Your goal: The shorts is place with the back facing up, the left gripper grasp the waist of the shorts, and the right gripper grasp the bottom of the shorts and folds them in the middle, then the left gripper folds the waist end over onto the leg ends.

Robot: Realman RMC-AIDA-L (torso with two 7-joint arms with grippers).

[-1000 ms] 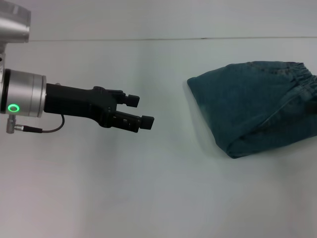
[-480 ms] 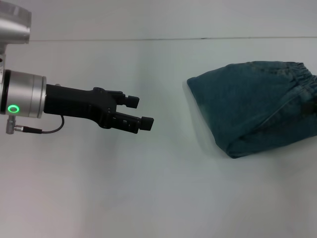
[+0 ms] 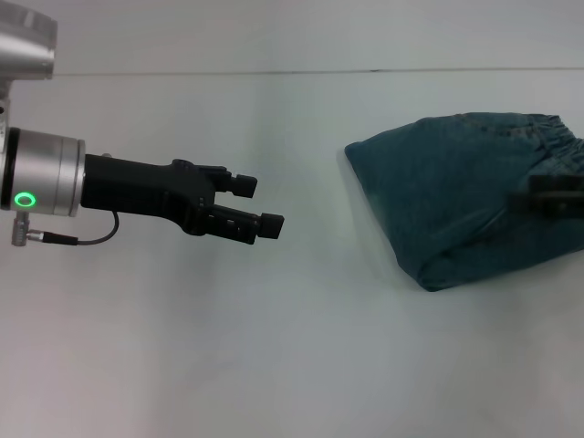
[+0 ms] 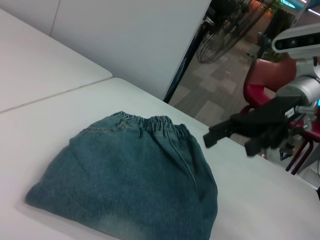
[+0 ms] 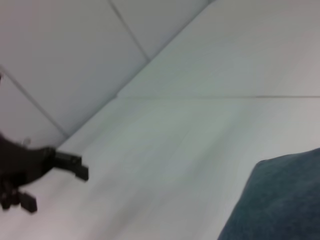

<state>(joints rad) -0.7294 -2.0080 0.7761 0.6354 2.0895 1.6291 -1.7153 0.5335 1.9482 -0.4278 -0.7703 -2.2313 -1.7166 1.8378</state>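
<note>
The shorts (image 3: 447,201) lie folded into a blue-green denim bundle at the right of the white table. Their gathered waist (image 3: 552,139) sits at the far right edge and also shows in the left wrist view (image 4: 150,121). I cannot make out the leg hems. My left gripper (image 3: 258,206) hovers open at the left, well apart from the shorts, with nothing between its fingers. My right gripper (image 3: 557,195) reaches in from the right edge over the waist side of the shorts. In the left wrist view the right gripper (image 4: 229,144) stands open just beyond the waistband.
The white table (image 3: 292,347) stretches bare between the left gripper and the shorts. A seam (image 3: 274,72) runs across its far side. In the left wrist view a red chair (image 4: 262,82) and a room floor lie beyond the table edge.
The right gripper has come in from the right edge and now sits over the waist side of the shorts. The left gripper and the shorts have not moved.
</note>
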